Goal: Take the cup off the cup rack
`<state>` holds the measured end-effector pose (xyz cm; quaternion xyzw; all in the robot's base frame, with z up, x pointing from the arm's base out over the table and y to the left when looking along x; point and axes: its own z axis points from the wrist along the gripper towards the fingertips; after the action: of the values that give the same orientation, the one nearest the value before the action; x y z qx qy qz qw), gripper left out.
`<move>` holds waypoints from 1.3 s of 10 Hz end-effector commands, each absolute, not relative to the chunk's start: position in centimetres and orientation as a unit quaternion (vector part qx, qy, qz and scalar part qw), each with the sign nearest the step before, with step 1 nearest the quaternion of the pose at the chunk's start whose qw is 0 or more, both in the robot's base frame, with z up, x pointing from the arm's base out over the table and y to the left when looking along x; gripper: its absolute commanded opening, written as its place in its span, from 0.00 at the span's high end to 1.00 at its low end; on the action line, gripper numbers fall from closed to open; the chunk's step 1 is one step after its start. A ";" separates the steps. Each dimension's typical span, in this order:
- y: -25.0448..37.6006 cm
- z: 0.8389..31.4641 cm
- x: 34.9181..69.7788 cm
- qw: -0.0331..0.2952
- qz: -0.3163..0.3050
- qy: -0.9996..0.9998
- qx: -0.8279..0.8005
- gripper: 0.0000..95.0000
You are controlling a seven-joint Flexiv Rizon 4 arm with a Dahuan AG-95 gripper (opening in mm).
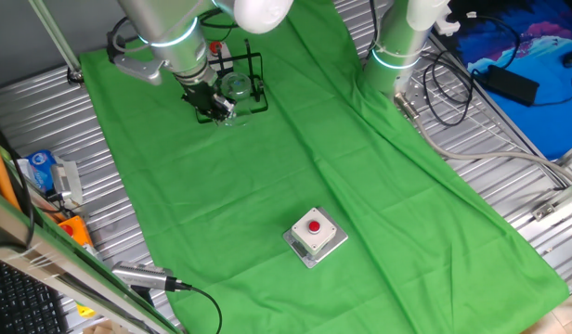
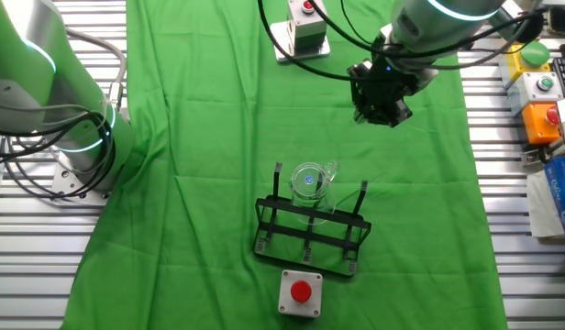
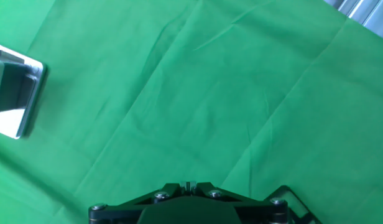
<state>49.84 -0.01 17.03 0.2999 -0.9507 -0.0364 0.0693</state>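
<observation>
The clear glass cup [image 2: 310, 181] sits on the black wire cup rack [image 2: 310, 235], at the pegs on its far side. In one fixed view the cup [image 1: 236, 87] and the rack [image 1: 253, 78] stand at the back of the green cloth. My gripper [image 2: 382, 103] hangs above the cloth, apart from the rack and to its upper right in the other fixed view. In one fixed view the gripper [image 1: 210, 104] shows just left of the cup. Its fingertips [image 3: 188, 185] are together and hold nothing. The hand view shows mostly cloth, no cup and only a corner of the rack.
A grey red-button box [image 2: 301, 291] stands just in front of the rack, and a second one [image 2: 299, 26] lies beyond the gripper; it shows at the hand view's left edge [image 3: 11, 93]. A second arm's base [image 2: 58, 110] stands at the left. Control boxes [image 2: 544, 92] sit at the right.
</observation>
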 end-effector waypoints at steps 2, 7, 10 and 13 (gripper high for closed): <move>1.4 16.4 47.4 0.086 -0.013 -0.955 0.284 1.00; 1.9 15.5 41.9 0.073 -0.009 -0.961 0.266 0.80; 2.0 14.7 40.1 0.067 -0.004 -0.962 0.266 0.80; 2.1 14.6 40.0 0.066 -0.001 -0.957 0.283 0.80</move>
<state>40.18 2.15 14.52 0.2830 -0.9567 -0.0016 0.0680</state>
